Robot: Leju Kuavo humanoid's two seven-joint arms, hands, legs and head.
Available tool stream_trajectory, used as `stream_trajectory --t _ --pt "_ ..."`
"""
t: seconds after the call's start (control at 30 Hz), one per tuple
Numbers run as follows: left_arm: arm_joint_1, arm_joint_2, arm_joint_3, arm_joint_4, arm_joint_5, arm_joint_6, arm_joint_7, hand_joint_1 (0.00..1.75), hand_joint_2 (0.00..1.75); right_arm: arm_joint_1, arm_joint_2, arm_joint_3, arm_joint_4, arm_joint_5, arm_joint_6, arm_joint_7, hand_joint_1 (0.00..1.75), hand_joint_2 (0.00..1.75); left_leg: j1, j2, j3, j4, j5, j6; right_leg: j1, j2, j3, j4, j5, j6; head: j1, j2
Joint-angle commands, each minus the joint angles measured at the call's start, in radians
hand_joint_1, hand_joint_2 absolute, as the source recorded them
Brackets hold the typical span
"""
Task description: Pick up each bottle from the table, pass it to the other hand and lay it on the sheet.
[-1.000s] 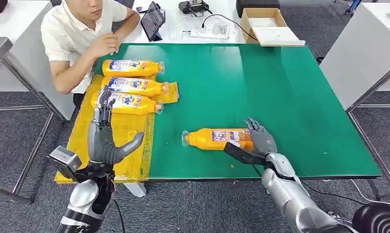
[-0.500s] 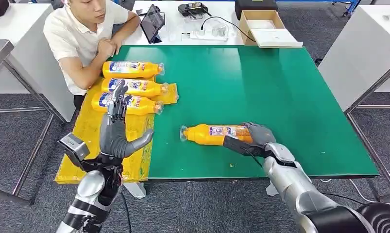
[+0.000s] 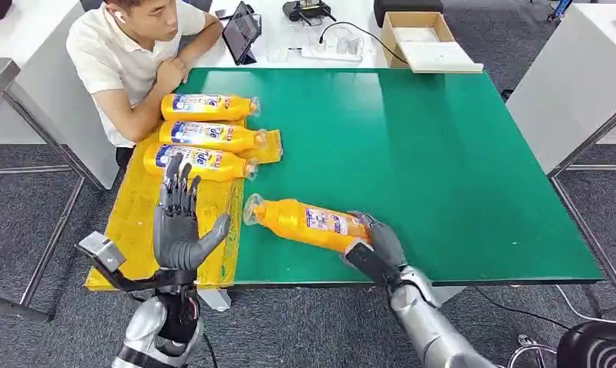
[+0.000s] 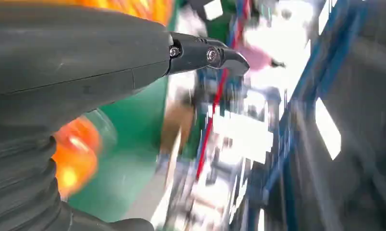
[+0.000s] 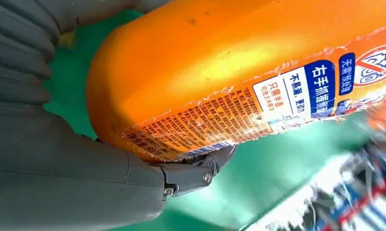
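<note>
Right hand (image 3: 373, 247) grips the base end of an orange bottle (image 3: 304, 222), fingers wrapped round it; bottle tilted, cap end pointing toward the yellow sheet (image 3: 140, 230), over the green table (image 3: 443, 153) near its front edge. Can't tell if the bottle's cap end touches the table or is lifted clear. Right wrist view: bottle's orange body and printed label close up, a finger under it, green surface behind

Left hand (image 3: 178, 222) empty, fingers spread and pointing up, palm facing the bottle, raised above the front part of the sheet, apart from the bottle. Left wrist view is blurred, thumb (image 4: 205, 53) visible, orange blob and green surface behind

Three other orange bottles lie on their sides on the sheet in a row, caps toward the table centre: far bottle (image 3: 209, 107), middle bottle (image 3: 212, 136), near bottle (image 3: 201, 162); middle and near ones touching or almost, far one just beside. Left hand's fingertips overlap the near bottle in head view, but are well above it, not touching

A person (image 3: 136, 54) sits at the far left corner of the table, arms folded on its edge. Behind the table: a tablet (image 3: 241, 34), power strip (image 3: 331, 52), open cardboard box (image 3: 420, 34)
</note>
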Motion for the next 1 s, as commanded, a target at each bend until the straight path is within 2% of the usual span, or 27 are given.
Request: stream_trajectory --t 0.03,0.1,0.2,0.3,0.43,0.5,0.63,0.73,0.83,0.9,0.93,1.0 --pt "0.146 -0.002 0.012 -0.172 0.045 0.133 -0.001 0.00 1.75 0.236 0.067 0.017 -0.453 -0.076 -0.127 0.003 1.75 1.75 0.001 0.000 0.001 0.000 -0.002 -0.002 0.001 -0.001 0.001 0.000 -0.003 -0.002 0.000 0.000" --pt "0.142 -0.001 0.011 -0.167 0.045 0.135 -0.001 0.00 1.75 0.231 0.061 0.024 -0.450 -0.082 -0.127 0.010 1.75 1.75 0.001 0.000 0.000 0.000 -0.003 -0.002 0.001 -0.001 0.000 0.001 -0.003 -0.002 0.000 0.000" --pt "0.131 0.066 -0.044 -0.100 -0.058 0.108 0.045 0.00 1.75 0.244 0.066 0.034 -0.500 -0.143 -0.159 -0.031 1.75 1.75 0.000 0.000 -0.005 -0.001 -0.001 -0.002 0.000 0.000 -0.005 0.000 -0.001 -0.002 0.001 0.000" --pt "0.127 0.058 -0.055 -0.018 -0.065 0.094 0.062 0.00 1.75 0.262 0.082 0.034 -0.527 -0.172 -0.177 -0.021 1.75 1.75 -0.001 -0.002 -0.004 -0.001 0.000 -0.002 -0.001 -0.002 -0.004 -0.001 -0.001 -0.002 0.001 0.000" --pt "0.126 0.061 -0.068 -0.022 -0.074 0.086 0.057 0.00 1.75 0.263 0.082 0.039 -0.519 -0.176 -0.174 -0.019 1.75 1.75 -0.001 -0.002 -0.005 -0.001 0.000 -0.001 -0.001 -0.002 -0.005 -0.001 -0.001 -0.002 0.000 0.000" --pt "0.123 0.092 -0.120 -0.012 -0.134 0.050 0.054 0.00 1.75 0.242 0.063 0.100 -0.474 -0.147 -0.124 -0.015 1.75 1.75 0.000 -0.002 -0.003 -0.001 -0.001 -0.002 0.000 -0.002 -0.003 -0.001 -0.002 -0.002 0.000 0.000" --pt "0.113 0.092 -0.152 0.044 -0.127 -0.075 0.058 0.00 1.75 0.223 0.060 0.240 -0.419 -0.116 0.013 -0.051 1.75 1.75 0.000 0.001 0.000 -0.002 -0.002 -0.002 0.000 0.000 -0.001 -0.002 -0.001 -0.003 0.001 0.000" --pt "0.112 0.090 -0.152 0.048 -0.127 -0.076 0.057 0.00 1.75 0.228 0.068 0.246 -0.420 -0.113 0.007 -0.054 1.75 1.75 0.000 0.000 -0.004 -0.002 -0.001 -0.001 0.000 0.000 -0.004 -0.001 -0.001 -0.002 0.001 0.000" --pt "0.110 0.092 -0.149 0.047 -0.127 -0.077 0.057 0.00 1.75 0.226 0.060 0.245 -0.422 -0.113 0.010 -0.053 1.75 1.75 0.000 -0.001 -0.001 -0.002 -0.001 -0.002 0.000 -0.002 -0.001 -0.002 -0.002 -0.003 0.000 0.000" --pt "0.110 0.101 -0.162 0.050 -0.110 -0.127 0.073 0.00 1.75 0.232 0.070 0.279 -0.427 -0.131 0.072 -0.063 1.75 1.75 0.000 -0.003 -0.001 -0.001 -0.001 -0.002 0.000 -0.003 -0.001 -0.002 -0.002 -0.003 0.001 0.000" --pt "0.107 0.099 -0.162 0.060 -0.107 -0.141 0.079 0.00 1.75 0.228 0.072 0.306 -0.422 -0.113 0.076 -0.063 1.75 1.75 0.000 -0.002 -0.004 -0.002 -0.001 -0.001 0.000 -0.001 -0.004 -0.001 -0.001 -0.002 0.000 0.000" --pt "0.091 0.077 -0.147 0.083 -0.101 -0.139 0.083 0.00 1.75 0.214 0.078 0.352 -0.398 -0.065 0.043 -0.067 1.75 1.75 0.001 0.001 0.000 -0.002 -0.002 -0.002 0.000 0.000 -0.001 -0.001 -0.002 -0.003 0.000 0.000"
